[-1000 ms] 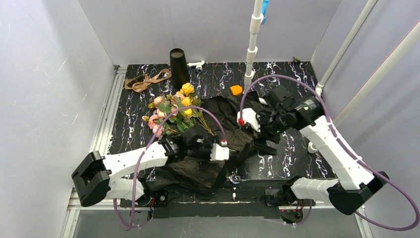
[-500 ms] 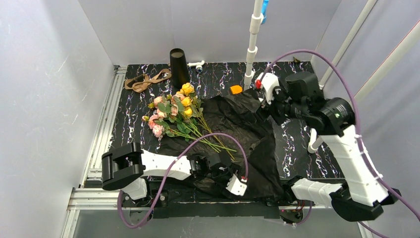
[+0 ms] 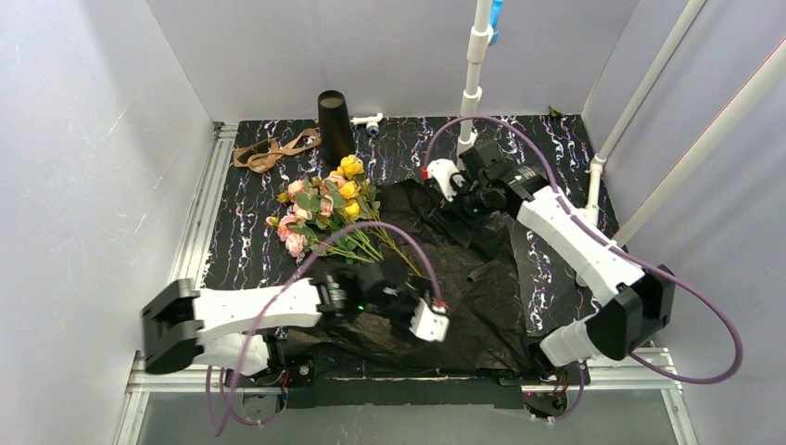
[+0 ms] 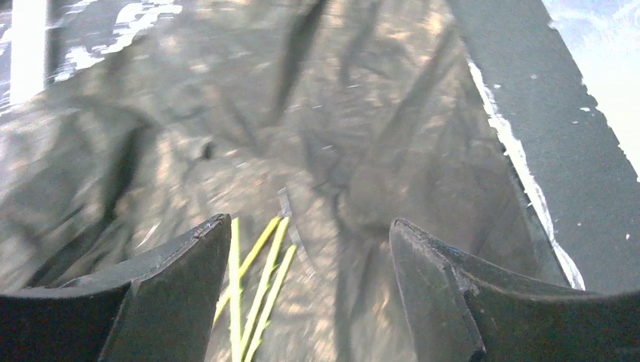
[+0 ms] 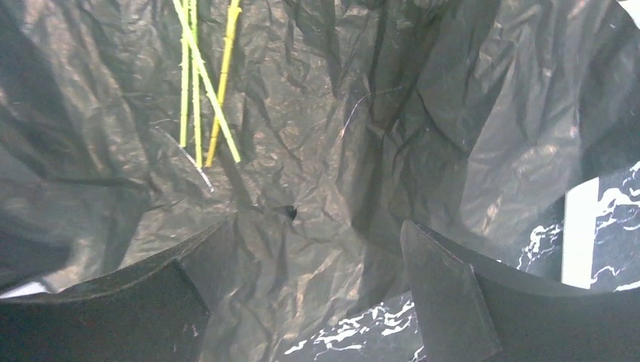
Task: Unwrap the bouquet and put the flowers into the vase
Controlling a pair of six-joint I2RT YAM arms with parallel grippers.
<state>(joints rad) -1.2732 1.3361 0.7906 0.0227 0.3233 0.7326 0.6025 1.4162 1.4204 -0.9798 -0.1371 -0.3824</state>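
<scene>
Top external: flowers (image 3: pixel 320 209) half on flat black wrapping (image 3: pixel 482 278), vase (image 3: pixel 335 125) upright beyond.

We're seeing glossy white shells on the left arm (image 3: pixel 250 311) and the right arm (image 3: pixel 575 236), with chunky black joint housings breaking them up. A purple cable (image 3: pixel 740 345) is trailing off each arm, running to a white block (image 3: pixel 429 322) with a red tip. The left gripper (image 4: pixel 309 225) and the right gripper (image 5: pixel 317 226) are wearing matte black, wedge-shaped fingers (image 4: pixel 173 294).

The left arm (image 3: pixel 269 306) hides the stem ends of the flowers (image 3: pixel 320 206)
</scene>
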